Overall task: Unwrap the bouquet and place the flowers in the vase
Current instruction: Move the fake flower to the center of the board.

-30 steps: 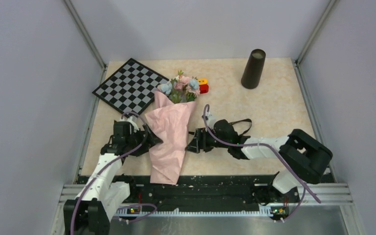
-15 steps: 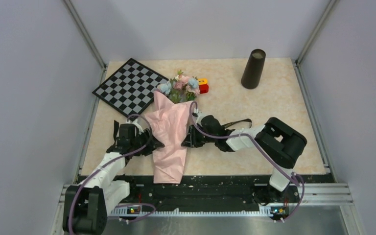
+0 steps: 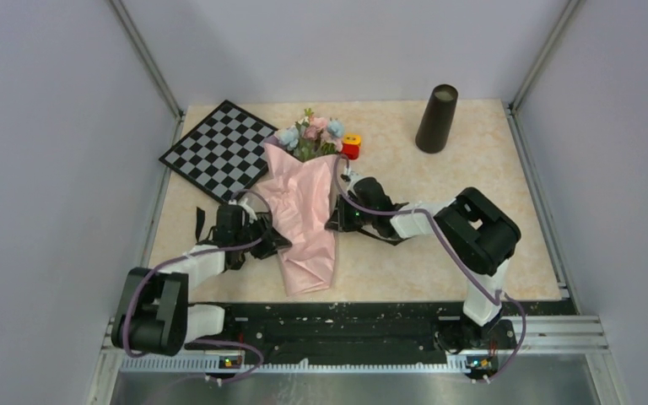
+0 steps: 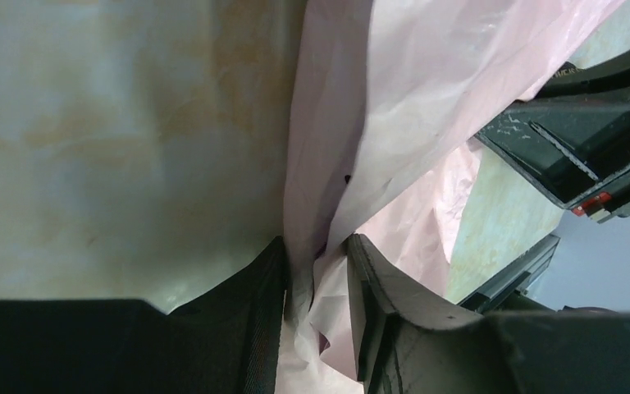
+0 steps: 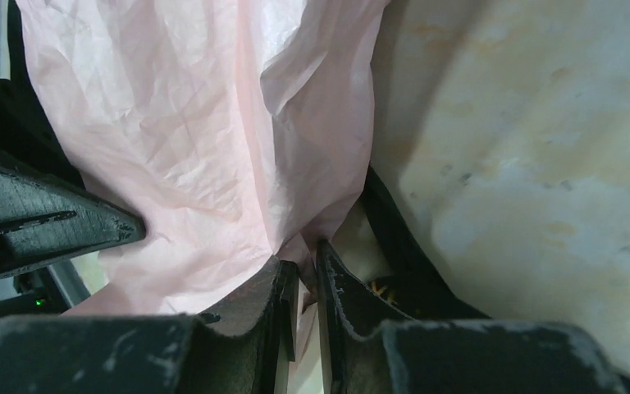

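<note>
The bouquet (image 3: 305,211) lies on the table as a pink crinkled paper cone, its point toward the arms. The flowers (image 3: 312,135), pink, white and blue, stick out of its far end. My left gripper (image 3: 272,242) is at the cone's left edge and is partly closed on a fold of the pink paper (image 4: 328,148); the left gripper (image 4: 316,250) has crumpled paper between its fingers. My right gripper (image 3: 336,221) is at the cone's right edge, and the right gripper (image 5: 306,264) pinches a thin fold of paper (image 5: 213,139). The vase (image 3: 436,118) stands dark and upright at the far right.
A black-and-white checkered board (image 3: 219,148) lies at the far left beside the flowers. A small red-and-yellow block (image 3: 352,146) sits just right of the blooms. A black ribbon (image 5: 394,230) with gold lettering lies under the right fingers. Grey walls close in the table.
Both grippers have moved in against the cone's sides and closed on its paper, the left only partly. The bouquet has shifted a little away from the arms, its point swinging right.
</note>
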Action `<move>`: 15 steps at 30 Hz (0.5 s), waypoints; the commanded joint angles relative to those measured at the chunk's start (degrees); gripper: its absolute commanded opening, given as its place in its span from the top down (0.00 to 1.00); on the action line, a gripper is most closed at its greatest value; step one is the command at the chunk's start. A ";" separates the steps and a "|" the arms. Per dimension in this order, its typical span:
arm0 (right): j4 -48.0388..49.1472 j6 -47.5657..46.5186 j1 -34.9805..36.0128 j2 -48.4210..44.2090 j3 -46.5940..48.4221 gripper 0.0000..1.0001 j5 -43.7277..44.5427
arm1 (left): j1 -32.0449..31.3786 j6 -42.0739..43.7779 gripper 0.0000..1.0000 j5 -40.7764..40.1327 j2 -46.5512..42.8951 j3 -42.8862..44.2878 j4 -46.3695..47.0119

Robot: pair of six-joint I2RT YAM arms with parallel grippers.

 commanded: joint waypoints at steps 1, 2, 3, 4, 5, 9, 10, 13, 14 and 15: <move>-1.48 -5.20 -2.18 1.01 4.02 0.85 0.07 | -2.14 -0.30 0.63 2.16 4.90 4.73 7.85; -2.06 -5.82 -2.45 0.98 4.67 0.85 0.28 | -2.30 -0.45 0.62 2.21 5.83 5.46 8.08; -2.83 -6.35 -2.71 0.85 5.14 0.85 0.52 | -2.33 -0.62 0.60 2.22 6.56 6.11 8.38; -3.50 -6.98 -2.83 0.62 5.47 0.85 0.62 | -2.34 -0.62 0.57 2.07 6.61 6.59 8.30; -4.16 -7.61 -2.97 0.28 5.79 0.85 0.75 | -2.34 -0.49 0.54 1.61 6.49 7.11 8.00; -7.19 -10.01 -3.23 -2.07 6.18 0.71 2.18 | -2.34 2.32 0.22 0.52 4.22 10.77 1.69; -7.93 -10.60 -3.36 -2.89 6.11 0.66 2.59 | -2.29 3.48 0.14 -0.46 3.51 12.07 -1.10; -10.72 -12.37 -3.69 -5.81 5.87 0.49 4.12 | -2.21 6.78 0.01 -4.73 0.40 16.26 -11.27; -11.78 -12.90 -3.68 -6.94 5.77 0.44 4.91 | -2.17 7.57 0.01 -5.89 -0.70 17.51 -14.08; -12.74 -13.61 -3.68 -8.10 5.69 0.41 5.80 | -2.08 8.36 0.01 -7.20 -1.87 18.61 -16.68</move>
